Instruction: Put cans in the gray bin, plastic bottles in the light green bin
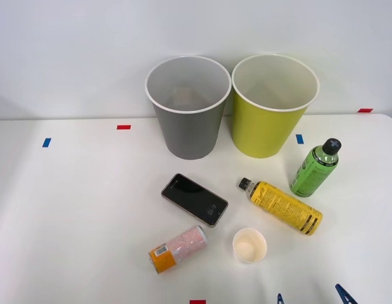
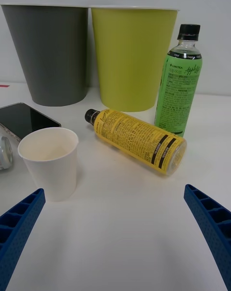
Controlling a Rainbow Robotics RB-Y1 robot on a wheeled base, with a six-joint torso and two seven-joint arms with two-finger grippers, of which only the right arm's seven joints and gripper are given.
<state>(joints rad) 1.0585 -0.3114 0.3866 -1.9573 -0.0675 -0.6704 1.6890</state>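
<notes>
The gray bin (image 1: 186,123) and the light green bin (image 1: 270,120) stand side by side at the back of the table. One plastic bottle, green-labelled (image 1: 315,168), stands upright to the right of the green bin. The other, yellow (image 1: 283,206), lies on its side with its black cap toward the bins. A pale pink can (image 1: 178,249) with an orange band lies near the front. My right gripper (image 1: 311,297) sits low at the front edge, open and holding nothing. In the wrist view its fingers (image 2: 19,228) flank bare table just short of the yellow bottle (image 2: 137,139), with the green-labelled bottle (image 2: 179,88) behind.
A white paper cup (image 1: 249,246) stands upright between the can and the yellow bottle, close to my gripper's left finger (image 2: 50,163). A black phone (image 1: 194,199) lies flat in front of the gray bin. Red and blue tape marks dot the table.
</notes>
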